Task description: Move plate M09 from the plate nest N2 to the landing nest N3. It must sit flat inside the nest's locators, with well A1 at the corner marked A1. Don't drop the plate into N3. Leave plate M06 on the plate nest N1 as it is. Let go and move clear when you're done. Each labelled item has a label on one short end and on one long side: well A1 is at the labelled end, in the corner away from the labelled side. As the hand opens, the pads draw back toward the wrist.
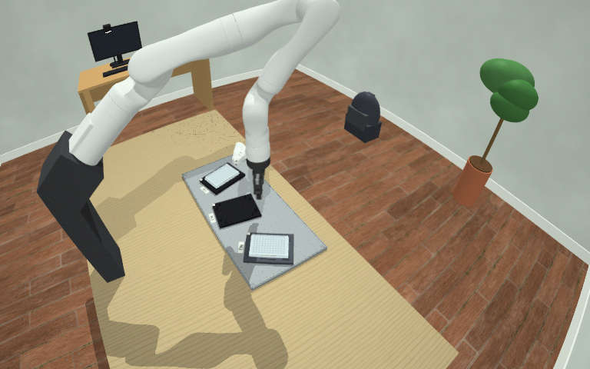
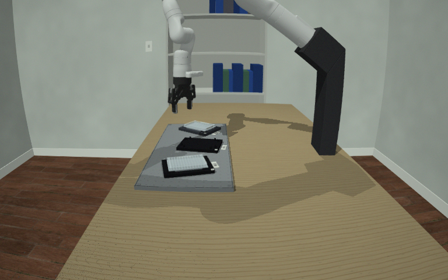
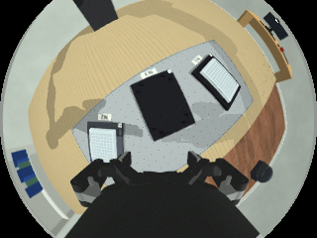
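Gripper [image 2: 181,106] jaws fully open, nothing held, hung above far left of grey base plate [image 2: 150,171], pointing down. Three nests in row on plate: far nest w/ white plate [image 2: 199,125], mid nest bare black [image 2: 199,144], near nest w/ white plate [image 2: 186,163]. Labels too small to read, so cannot tell which is M09
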`<control>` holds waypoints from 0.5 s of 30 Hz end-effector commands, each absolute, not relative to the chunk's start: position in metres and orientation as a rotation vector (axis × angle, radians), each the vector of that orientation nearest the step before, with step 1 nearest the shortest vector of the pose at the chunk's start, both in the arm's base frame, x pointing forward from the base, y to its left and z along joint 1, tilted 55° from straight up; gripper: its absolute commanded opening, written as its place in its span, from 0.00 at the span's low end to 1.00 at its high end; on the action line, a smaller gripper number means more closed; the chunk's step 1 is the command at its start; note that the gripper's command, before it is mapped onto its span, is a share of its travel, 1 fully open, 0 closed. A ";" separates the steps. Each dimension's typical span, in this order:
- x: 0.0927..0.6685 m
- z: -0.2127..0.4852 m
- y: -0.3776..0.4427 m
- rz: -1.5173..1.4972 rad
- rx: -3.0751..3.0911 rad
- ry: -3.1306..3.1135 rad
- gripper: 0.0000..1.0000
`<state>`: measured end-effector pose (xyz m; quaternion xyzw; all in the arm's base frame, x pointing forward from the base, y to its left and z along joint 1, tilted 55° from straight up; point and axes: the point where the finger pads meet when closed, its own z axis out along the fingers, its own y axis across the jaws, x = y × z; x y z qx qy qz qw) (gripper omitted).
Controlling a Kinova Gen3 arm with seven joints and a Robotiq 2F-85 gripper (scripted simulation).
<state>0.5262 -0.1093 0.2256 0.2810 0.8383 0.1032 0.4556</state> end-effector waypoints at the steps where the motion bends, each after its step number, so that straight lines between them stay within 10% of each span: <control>1: 0.522 0.211 -0.136 0.255 0.733 2.067 1.00; 15: 0.524 0.193 -0.172 0.255 0.733 2.067 1.00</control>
